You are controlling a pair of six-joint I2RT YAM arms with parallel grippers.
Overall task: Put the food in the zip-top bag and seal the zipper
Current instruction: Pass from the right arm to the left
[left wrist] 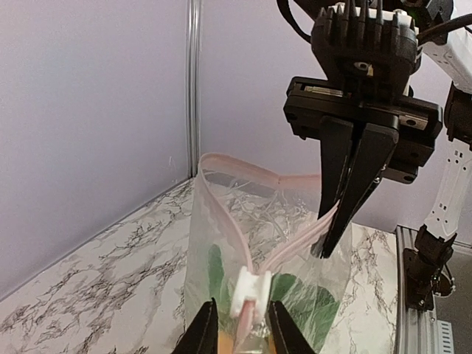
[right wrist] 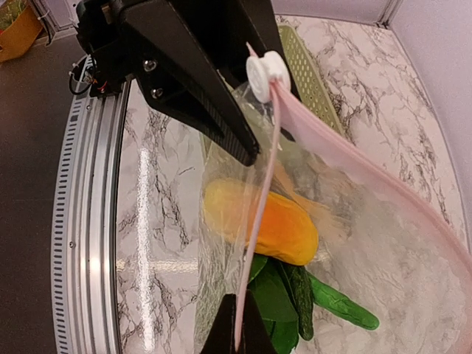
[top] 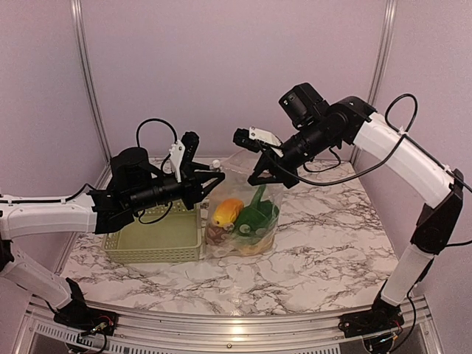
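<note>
The clear zip-top bag [top: 269, 193] hangs upright between my two grippers, its bottom on the marble. Inside lie an orange-yellow piece [top: 227, 212], green produce [top: 257, 217], a brown lump [top: 216, 234] and a yellow fruit [top: 251, 248]. The zipper is a pink strip [left wrist: 227, 221] with a white slider [left wrist: 251, 291]; past the slider the two strips part, so the mouth gapes. My left gripper [left wrist: 240, 310] is closing around the slider. My right gripper [right wrist: 236, 328] is shut on the pink strip a short way from the slider. The orange piece [right wrist: 273, 221] and cucumber [right wrist: 339, 306] show through the plastic.
A pale green lattice basket [top: 151, 240] stands just left of the bag, under my left arm. The metal rail of the table's near edge [right wrist: 88, 221] runs along the left of the right wrist view. Purple walls close in the back and sides.
</note>
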